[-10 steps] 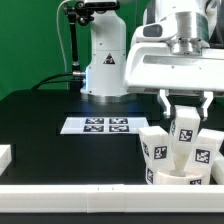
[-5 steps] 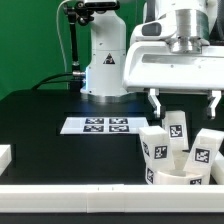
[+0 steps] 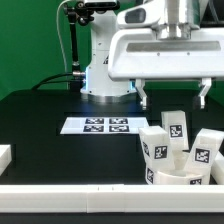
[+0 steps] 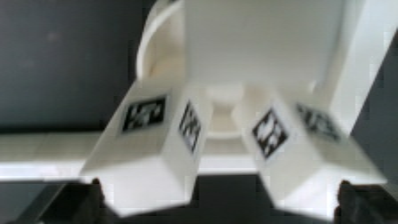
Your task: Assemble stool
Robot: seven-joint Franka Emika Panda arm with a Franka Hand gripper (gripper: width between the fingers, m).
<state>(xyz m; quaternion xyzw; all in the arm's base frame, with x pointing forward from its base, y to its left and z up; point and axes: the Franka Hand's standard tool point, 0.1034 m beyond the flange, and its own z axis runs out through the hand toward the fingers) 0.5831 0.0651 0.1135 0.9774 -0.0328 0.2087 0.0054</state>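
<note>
The white stool stands upside down at the exterior view's lower right. Its round seat lies on the table with three tagged legs standing up from it: one on the exterior view's left, one at the back, one on the right. My gripper hangs open and empty above the back leg, with a finger on each side and clear of it. In the wrist view the legs and seat fill the picture between my open gripper's dark fingertips.
The marker board lies mid-table. A long white rail runs along the front edge, with a white block at the exterior view's left. The arm's white base stands at the back.
My gripper has let go of the back leg, opened wide and risen above it. The back leg has shifted to the exterior view's left; the rest of the stool has not moved.
</note>
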